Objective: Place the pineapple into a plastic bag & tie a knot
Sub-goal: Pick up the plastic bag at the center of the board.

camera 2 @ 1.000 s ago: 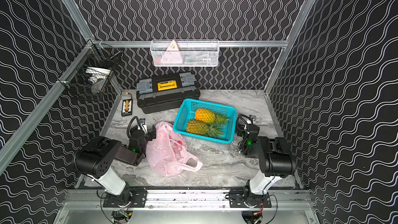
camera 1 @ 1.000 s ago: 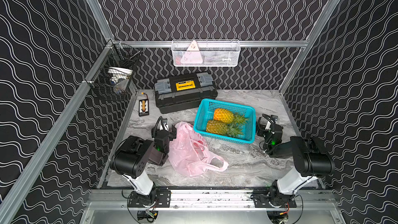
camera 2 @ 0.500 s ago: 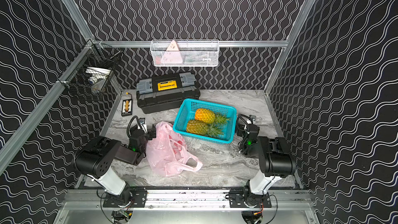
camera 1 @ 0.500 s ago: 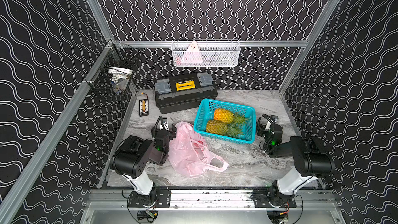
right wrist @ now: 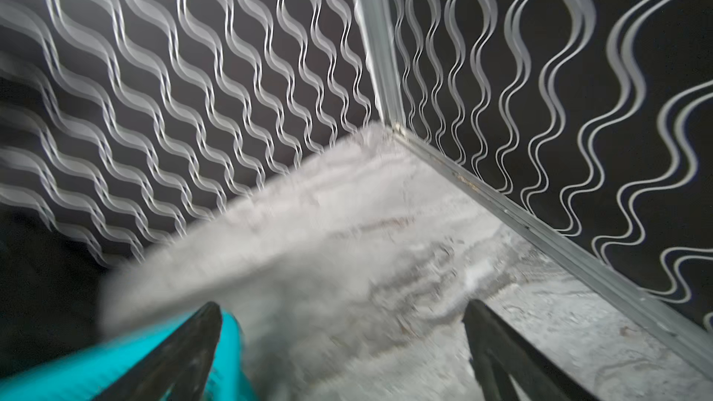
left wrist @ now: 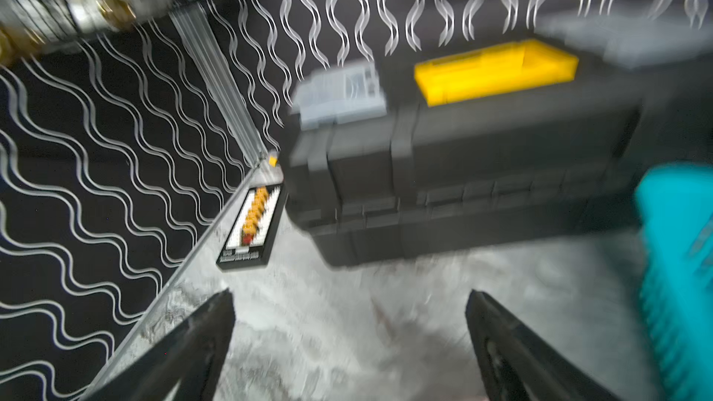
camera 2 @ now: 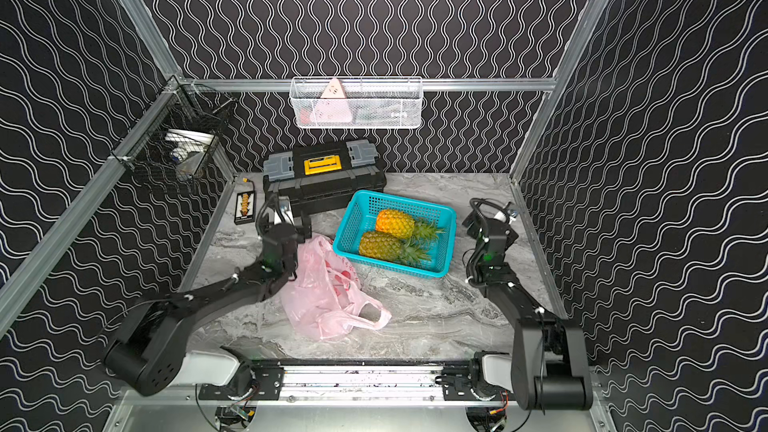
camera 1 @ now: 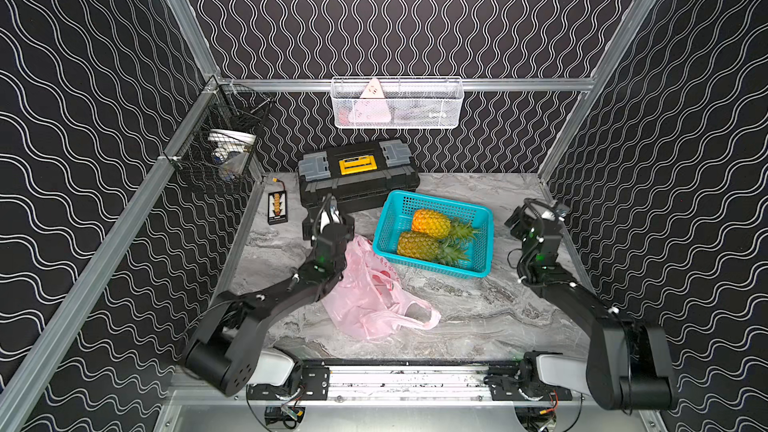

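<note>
Both arms had risen since a sec earlier; in both top views plastic bag (camera 1: pixel 365 297) (camera 2: pixel 324 297) lay just to the near right of L gripper (camera 1: pixel 328 224), pineapples (camera 1: pixel 419 245) in basket (camera 1: pixel 436 201) betw. both grippers; L wrist view: jaws wide apart, empty, toolbox (left wrist: pixel 463 156) ahead; R wrist view: R gripper (right wrist: pixel 343 306) likewise wide, empty.

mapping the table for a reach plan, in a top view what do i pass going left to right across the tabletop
small black connector board → left claw → plastic bag → teal basket → right claw. The black toolbox spans several of these, so it is left out.
</note>
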